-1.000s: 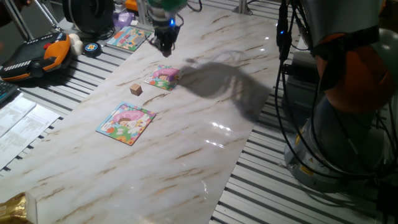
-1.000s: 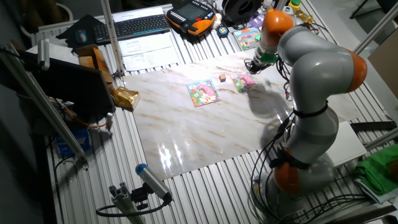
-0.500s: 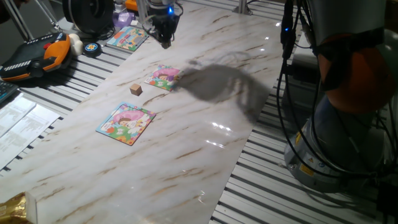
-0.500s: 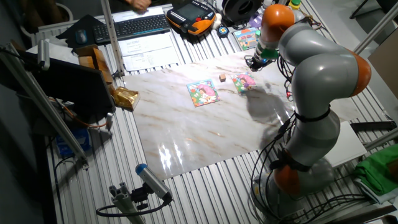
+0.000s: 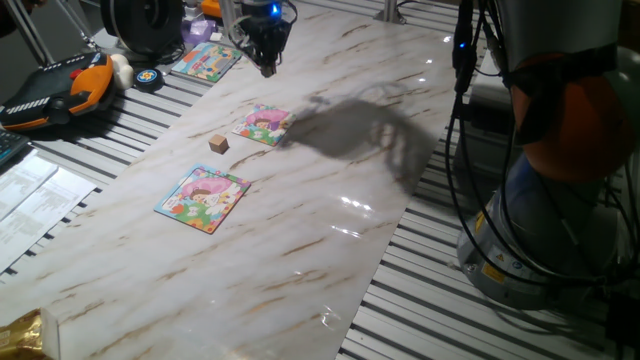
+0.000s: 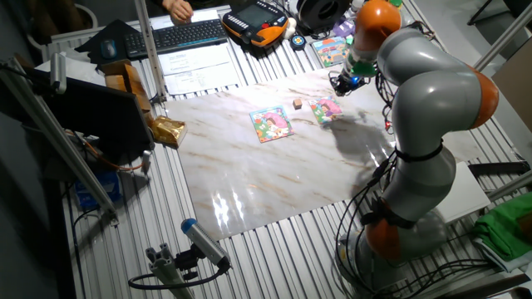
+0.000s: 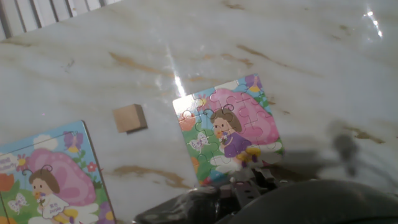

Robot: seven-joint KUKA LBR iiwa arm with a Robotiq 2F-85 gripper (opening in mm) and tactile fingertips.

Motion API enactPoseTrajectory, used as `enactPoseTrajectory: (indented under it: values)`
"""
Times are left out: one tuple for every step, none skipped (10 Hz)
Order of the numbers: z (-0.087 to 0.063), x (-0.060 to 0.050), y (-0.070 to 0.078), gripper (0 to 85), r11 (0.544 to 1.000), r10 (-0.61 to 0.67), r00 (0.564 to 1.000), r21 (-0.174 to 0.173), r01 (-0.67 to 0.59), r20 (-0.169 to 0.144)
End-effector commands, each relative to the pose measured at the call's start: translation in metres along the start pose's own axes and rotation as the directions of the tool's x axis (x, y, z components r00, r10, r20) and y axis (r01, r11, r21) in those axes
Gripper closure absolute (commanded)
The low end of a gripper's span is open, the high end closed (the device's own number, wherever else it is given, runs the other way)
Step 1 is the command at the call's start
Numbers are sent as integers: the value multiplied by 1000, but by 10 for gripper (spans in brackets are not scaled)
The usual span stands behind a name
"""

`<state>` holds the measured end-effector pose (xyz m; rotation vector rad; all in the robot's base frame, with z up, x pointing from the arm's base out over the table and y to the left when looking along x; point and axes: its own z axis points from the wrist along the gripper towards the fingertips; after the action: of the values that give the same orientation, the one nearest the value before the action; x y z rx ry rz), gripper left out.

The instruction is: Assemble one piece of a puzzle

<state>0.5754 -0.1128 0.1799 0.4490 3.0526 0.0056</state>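
Observation:
The pink puzzle [image 5: 264,125] lies flat on the marble table; it also shows in the other fixed view [image 6: 326,108] and fills the middle of the hand view [image 7: 230,127], where its picture looks whole. No loose purplish-pink piece shows on the table or between the fingers. My gripper [image 5: 266,66] hangs above the table, behind and clear of the puzzle, in the other fixed view [image 6: 342,85] just to its right. Its fingers look closed to a point with nothing in them.
A small tan cube [image 5: 219,144] sits left of the puzzle. A blue-edged puzzle [image 5: 203,198] lies nearer the front. A multicoloured puzzle [image 5: 207,60] and an orange-black pendant [image 5: 60,85] lie at the table's far left. The robot base [image 5: 560,200] stands right.
The gripper has risen and moved back from the puzzle, away from the table top. The puzzle, the cube and the other boards have not moved.

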Motion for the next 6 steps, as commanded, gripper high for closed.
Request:
enactPoseTrajectory:
  values:
    - [-1,1,0,843,1000,-4,1000,2,4,-1]
    - [-1,1,0,843,1000,-9,1000,7,9,-3]
    - [-1,1,0,843,1000,-12,1000,11,13,-5]
    - [-1,1,0,843,1000,-17,1000,14,17,-6]
    - [-1,1,0,843,999,-25,1000,24,25,-5]
    - [-1,1,0,843,999,-25,1000,22,25,-4]
